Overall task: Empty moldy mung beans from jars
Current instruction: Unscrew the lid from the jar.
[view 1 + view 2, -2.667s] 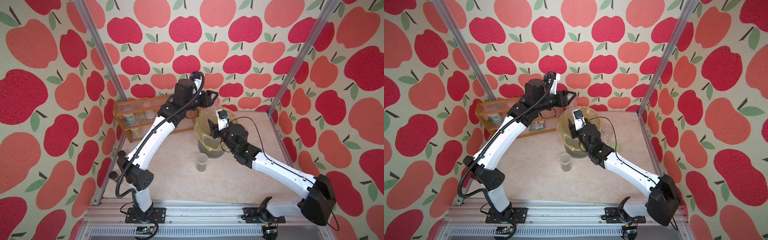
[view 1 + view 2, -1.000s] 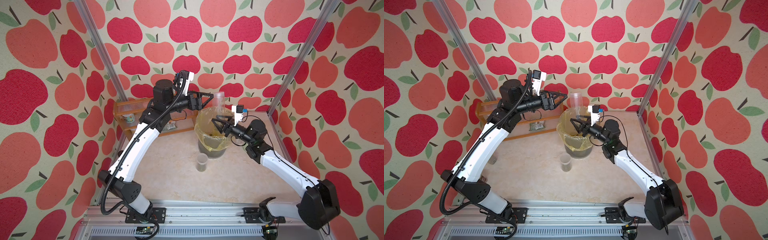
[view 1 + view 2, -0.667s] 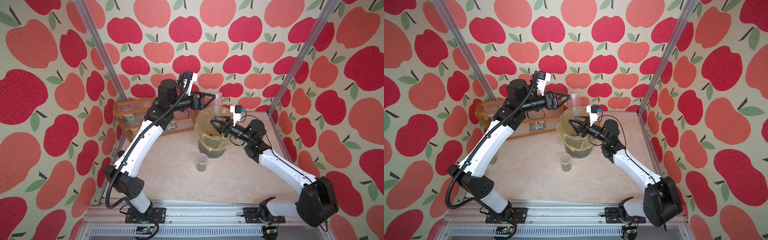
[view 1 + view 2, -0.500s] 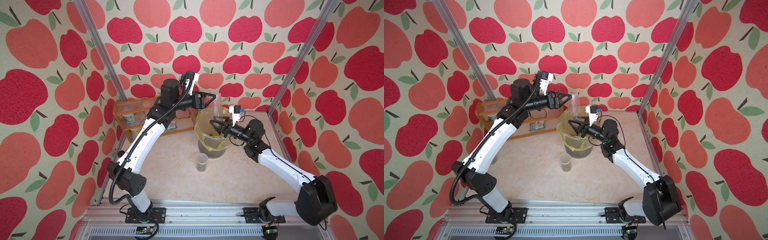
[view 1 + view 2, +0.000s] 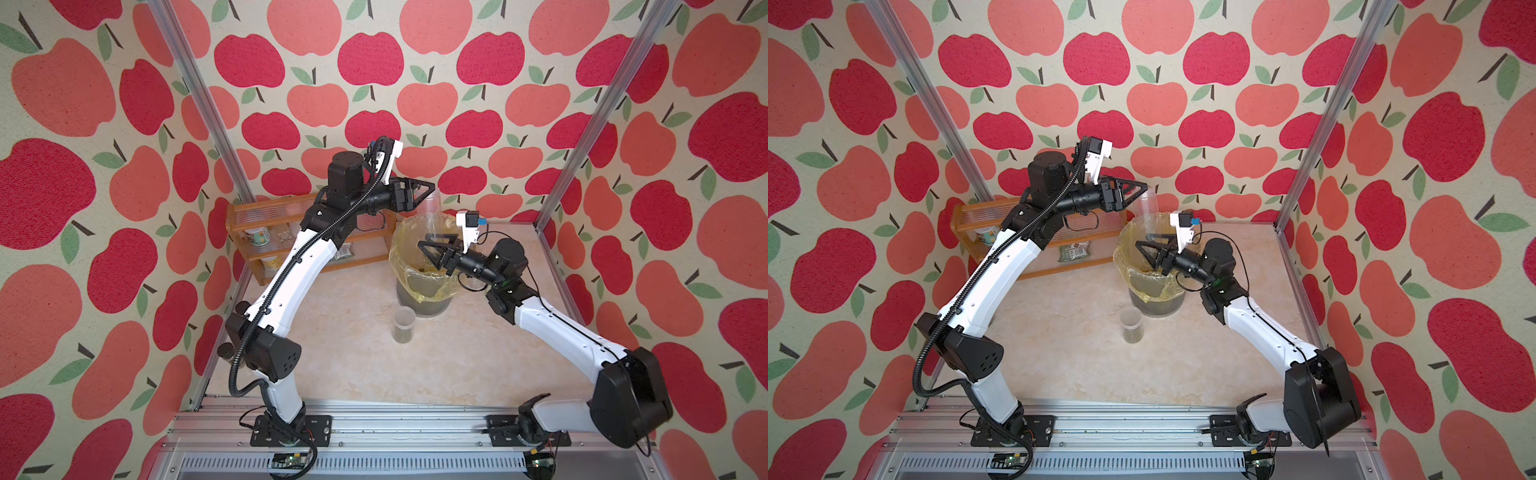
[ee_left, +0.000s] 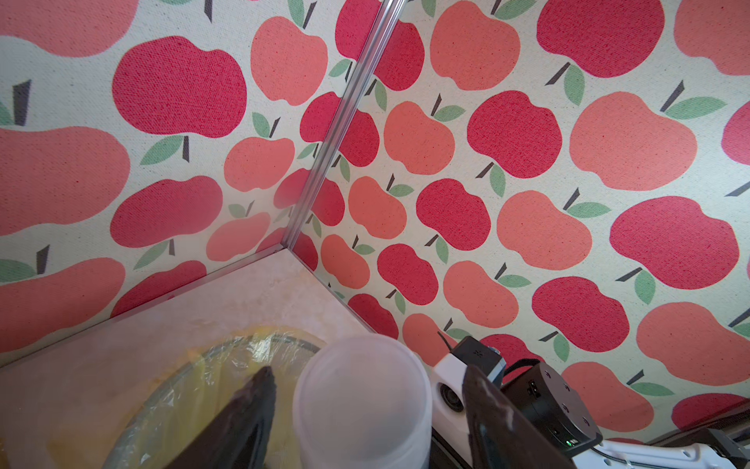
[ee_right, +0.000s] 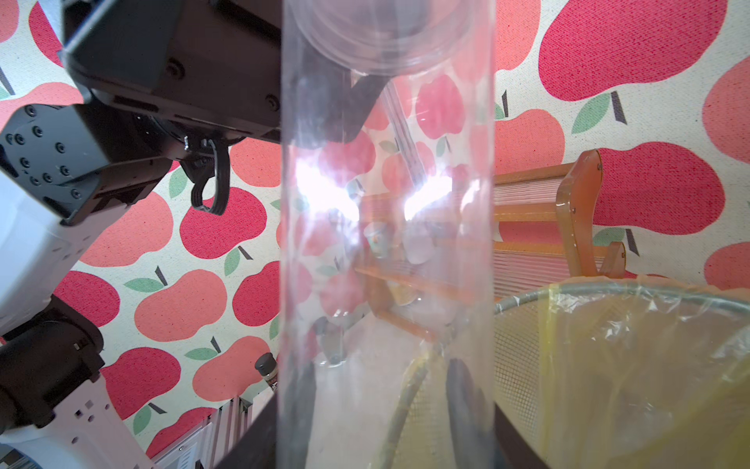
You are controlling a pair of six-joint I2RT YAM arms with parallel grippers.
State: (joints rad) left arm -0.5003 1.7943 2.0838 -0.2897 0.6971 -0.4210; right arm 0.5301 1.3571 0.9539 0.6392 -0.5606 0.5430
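A tall narrow clear jar (image 5: 433, 216) (image 5: 1148, 212) stands upright over the bin, and its walls look empty in the right wrist view (image 7: 385, 243). My right gripper (image 5: 432, 245) (image 5: 1144, 243) (image 7: 381, 406) is shut on its lower part. My left gripper (image 5: 430, 192) (image 5: 1142, 192) (image 6: 367, 371) reaches in level from the left. It is open, straddling the jar's frosted lid (image 6: 361, 406), with a small gap on each side. A shorter clear jar (image 5: 404, 328) (image 5: 1132, 326) stands on the table in front of the bin, with dark mung beans (image 5: 403, 336) at its bottom.
A mesh bin (image 5: 401, 266) (image 5: 1125, 266) (image 7: 608, 292) lined with a yellow bag stands at the middle back. A wooden rack (image 5: 266, 216) with printed cans (image 5: 257, 237) lines the back left. A small dark-lidded jar (image 5: 226, 353) stands by the left wall.
My left gripper moved up a little at the top of the tall jar and its jaws widened around the lid. The right gripper kept hold of the jar over the bin.
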